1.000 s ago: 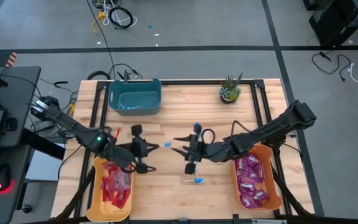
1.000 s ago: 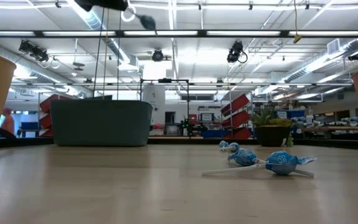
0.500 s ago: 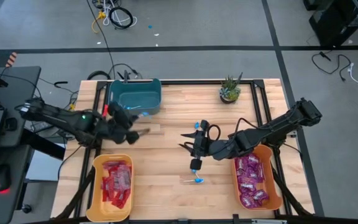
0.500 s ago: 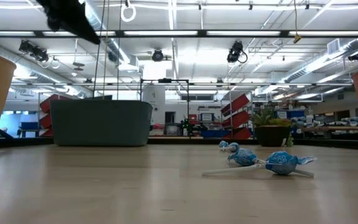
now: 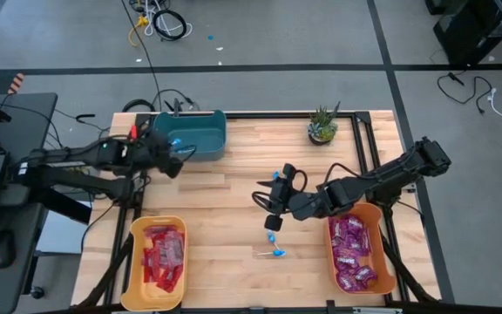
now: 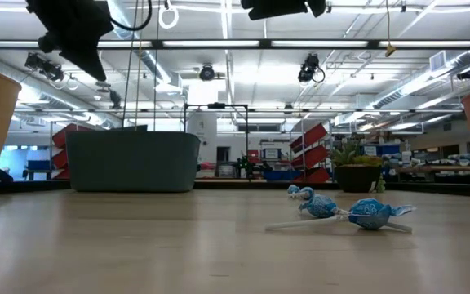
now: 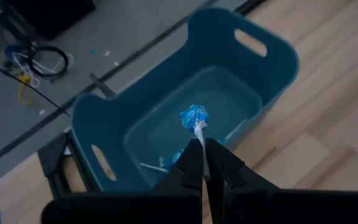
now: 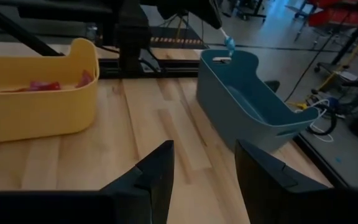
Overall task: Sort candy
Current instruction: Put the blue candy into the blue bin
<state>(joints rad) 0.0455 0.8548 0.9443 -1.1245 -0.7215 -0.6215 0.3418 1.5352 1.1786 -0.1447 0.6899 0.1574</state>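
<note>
My left gripper (image 5: 174, 155) is at the left end of the teal bin (image 5: 190, 133), shut on a blue lollipop (image 7: 194, 116) that hangs above the bin's inside. A few more blue lollipops (image 7: 160, 163) lie on the bin's floor. Three blue lollipops lie on the wood near the table's middle (image 5: 276, 253) (image 5: 271, 237) (image 5: 277, 175). My right gripper (image 5: 267, 199) hovers open above them, with nothing between its fingers (image 8: 154, 174). The low view shows these lollipops (image 6: 371, 214) flat on the tabletop. My left gripper pinches the lollipop's thin white stick (image 7: 199, 138) between its two fingertips. The blue head sticks out beyond them. The fingers slant down toward the table's far edge. The lollipop is lifted clear, over the teal bin's inside.
A yellow bin (image 5: 138, 231) with red packets (image 5: 162, 259) stands at the near left. An orange bin (image 5: 382, 228) with purple packets (image 5: 352, 253) stands at the near right. A small potted plant (image 5: 322, 125) is at the far right. Bare wood lies between the bins.
My left gripper has swung from the table's middle, beside the yellow bin, toward the far left edge and the teal bin. It has turned on the way and kept the blue lollipop pinched. The right gripper has stayed over the loose lollipops.
</note>
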